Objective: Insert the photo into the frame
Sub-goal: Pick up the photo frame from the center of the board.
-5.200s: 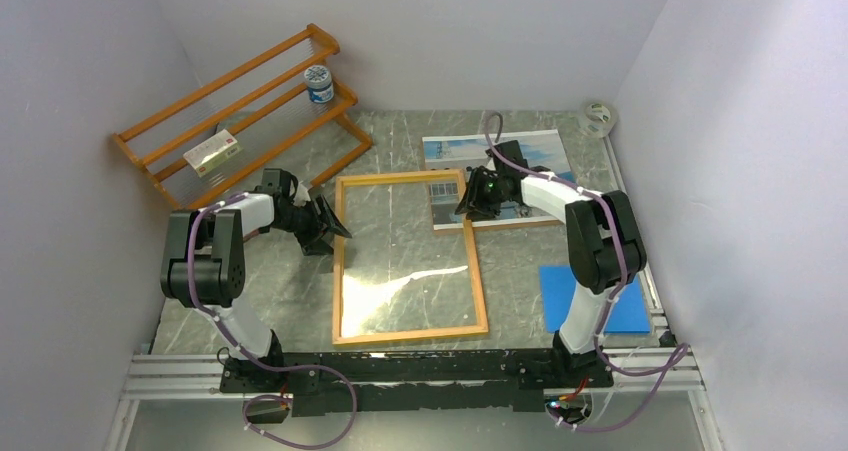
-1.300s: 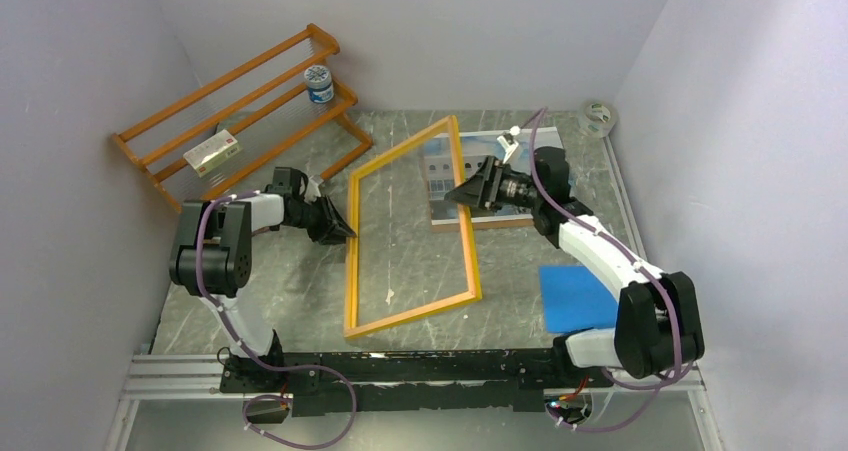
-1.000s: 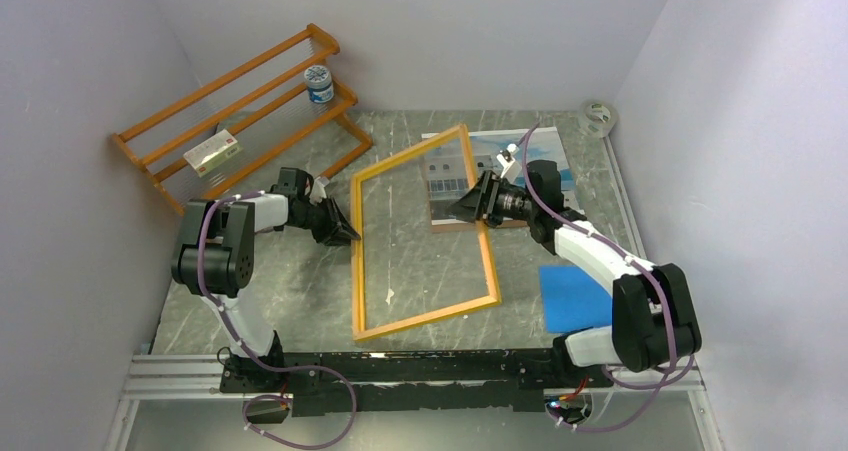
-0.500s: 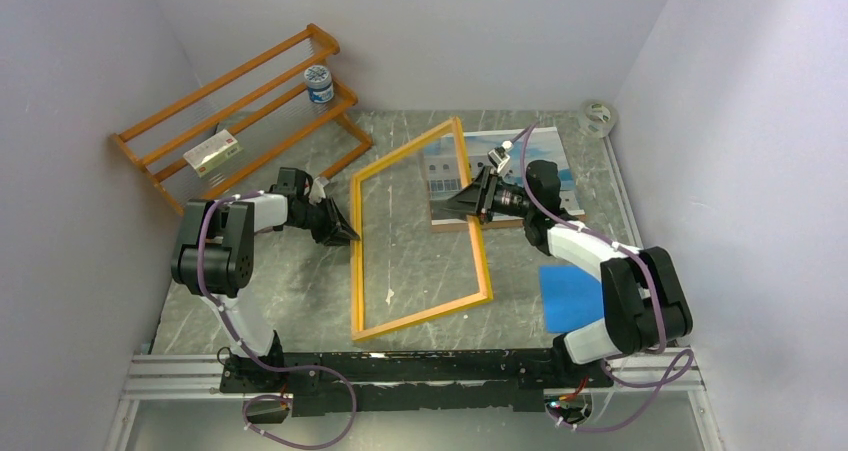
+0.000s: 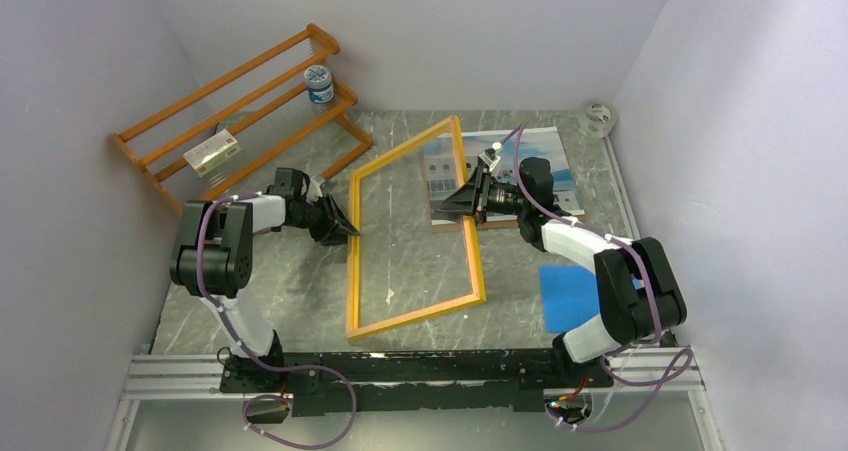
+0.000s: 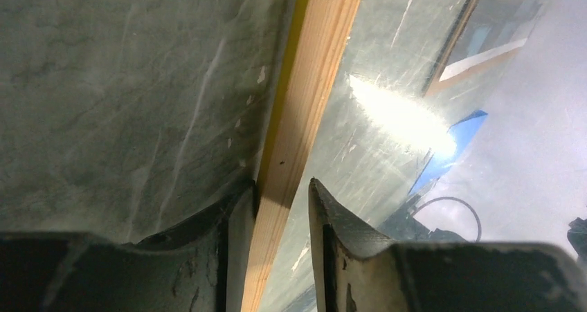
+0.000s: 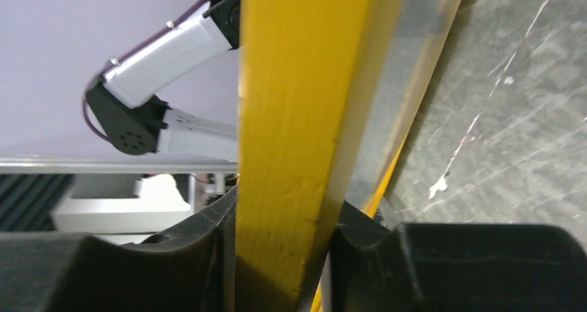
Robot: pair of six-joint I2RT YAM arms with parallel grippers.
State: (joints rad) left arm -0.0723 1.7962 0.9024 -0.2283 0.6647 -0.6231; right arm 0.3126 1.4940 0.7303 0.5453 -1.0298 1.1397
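One photo (image 5: 553,149) corner behind the frame (image 5: 415,314)

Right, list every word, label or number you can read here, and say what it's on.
No text can be read in any view.
Print on the small box on the orange rack: too small to read.
Blue label on the jar, same rack: too blurred to read.

The left arm (image 5: 248,211) and right arm (image 5: 566,237) are being shown with white shells and black rounded joints, purple cables (image 5: 199,261) being looped along both. The left gripper (image 6: 279,187) and right gripper (image 7: 285,205) are being shown with black, wedge-shaped fingers (image 6: 339,257). Both are being carried by a black rail (image 5: 420,369).
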